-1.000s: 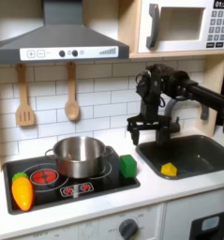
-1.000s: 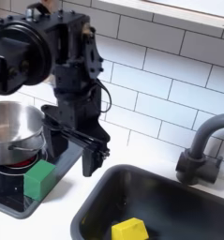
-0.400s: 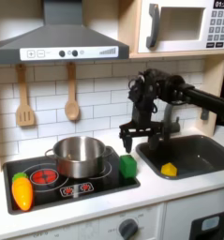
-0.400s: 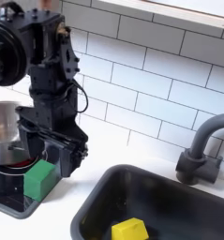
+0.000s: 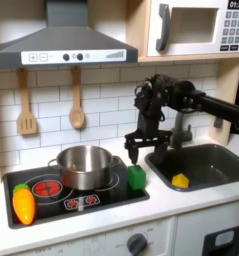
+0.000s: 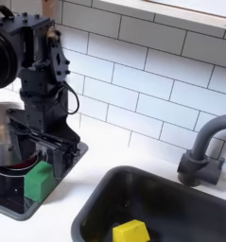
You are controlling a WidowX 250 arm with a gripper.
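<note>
My black gripper (image 5: 141,151) hangs open just above the green block (image 5: 137,177), which stands at the right edge of the black stovetop (image 5: 96,201). Nothing sits between the fingers. In the second exterior view the gripper (image 6: 41,157) is over the green block (image 6: 36,181), apart from it, with the silver pot (image 6: 1,132) right beside it on the second exterior view's left. In the first exterior view the pot (image 5: 84,166) sits on the back burner, left of the gripper.
A yellow piece (image 5: 180,181) lies in the dark sink (image 5: 213,160); it shows as a yellow piece (image 6: 131,232) below the grey faucet (image 6: 201,156). An orange vegetable (image 5: 24,204) rests at the stove's front left. A wooden spatula (image 5: 26,106) and spoon (image 5: 77,101) hang on the tiled wall.
The arm has swung left from over the sink's edge toward the stove. The gripper now hangs over the green block, still open.
</note>
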